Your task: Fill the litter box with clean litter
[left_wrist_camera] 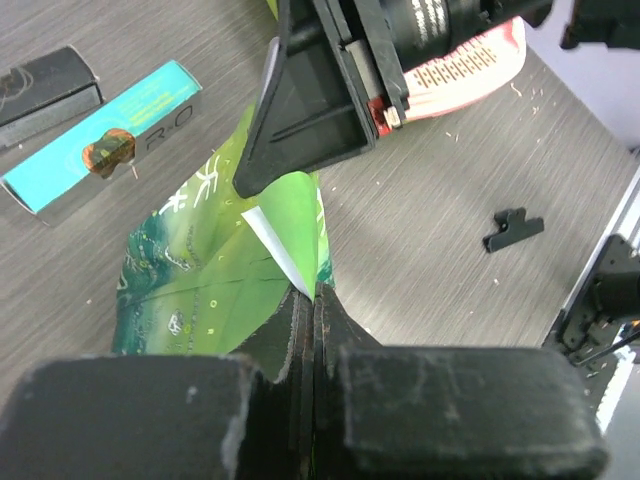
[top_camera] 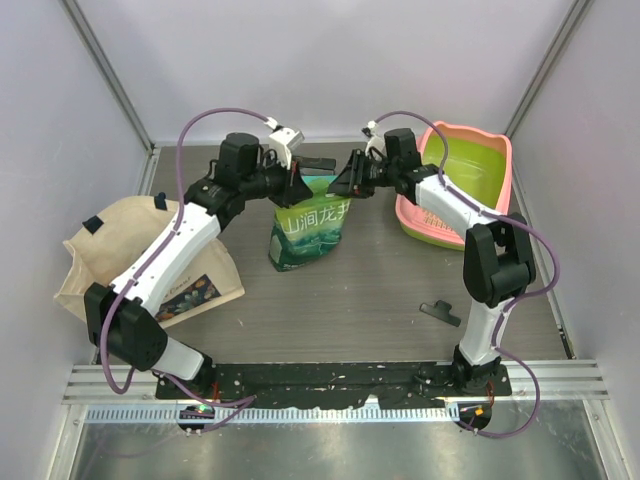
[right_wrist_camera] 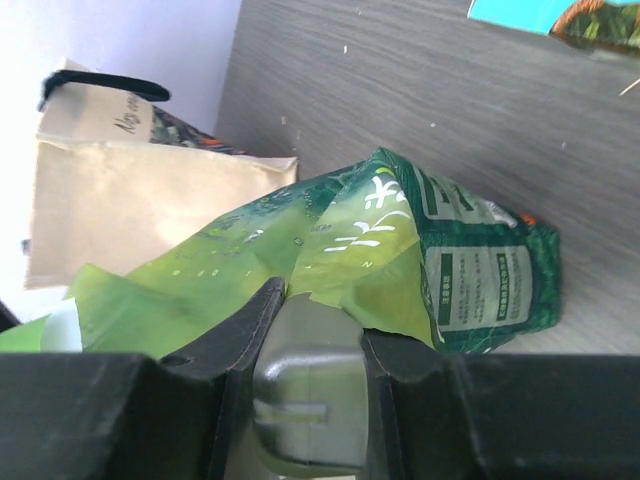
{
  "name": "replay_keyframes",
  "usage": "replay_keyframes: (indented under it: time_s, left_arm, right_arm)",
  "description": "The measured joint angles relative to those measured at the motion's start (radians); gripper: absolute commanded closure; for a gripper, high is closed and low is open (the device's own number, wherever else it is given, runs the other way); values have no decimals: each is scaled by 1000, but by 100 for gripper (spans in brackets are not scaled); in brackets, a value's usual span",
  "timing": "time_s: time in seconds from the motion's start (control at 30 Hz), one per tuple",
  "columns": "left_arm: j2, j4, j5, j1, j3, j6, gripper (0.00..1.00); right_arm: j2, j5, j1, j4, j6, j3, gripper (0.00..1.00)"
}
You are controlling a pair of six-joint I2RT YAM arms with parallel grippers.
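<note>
The litter box (top_camera: 470,130), pink-rimmed with a lime-green basin, sits at the back right. A green printed bag (top_camera: 310,232) stands upright at the table's centre. My left gripper (top_camera: 303,180) is shut on the bag's torn top edge (left_wrist_camera: 300,240), seen up close in the left wrist view (left_wrist_camera: 315,295). My right gripper (top_camera: 345,183) hovers over the bag's mouth, shut on the handle of a clear plastic scoop (right_wrist_camera: 320,370), and the handle fills the gap between its jaws (right_wrist_camera: 325,300). The clean litter is hidden inside the bag (right_wrist_camera: 400,250).
A beige tote bag (top_camera: 130,250) lies at the left, also in the right wrist view (right_wrist_camera: 120,200). A teal box (left_wrist_camera: 100,150) and a black box (left_wrist_camera: 45,85) lie behind the green bag. A small black clip (top_camera: 440,312) rests near the right arm's base.
</note>
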Motion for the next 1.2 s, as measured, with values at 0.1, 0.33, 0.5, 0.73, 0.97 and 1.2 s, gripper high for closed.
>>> replay_keyframes:
  time_s: [0.1, 0.33, 0.5, 0.73, 0.97, 1.2]
  left_arm:
    - [0, -19, 6, -9, 9, 64, 100]
    - [2, -120, 10, -6, 97, 248, 100]
    - [54, -212, 12, -6, 202, 334, 100]
    - [111, -274, 21, -6, 294, 385, 100]
    - [181, -291, 51, -7, 423, 431, 100]
    - [164, -157, 103, -13, 567, 483, 100]
  right_arm:
    - [19, -74, -37, 4, 86, 2, 99]
    - [23, -198, -102, 23, 245, 8, 99]
    - [23, -241, -172, 47, 317, 8, 99]
    - [23, -256, -230, 89, 386, 7, 99]
    - [23, -274, -264, 113, 422, 3, 99]
    - [23, -338, -286, 244, 495, -14, 99]
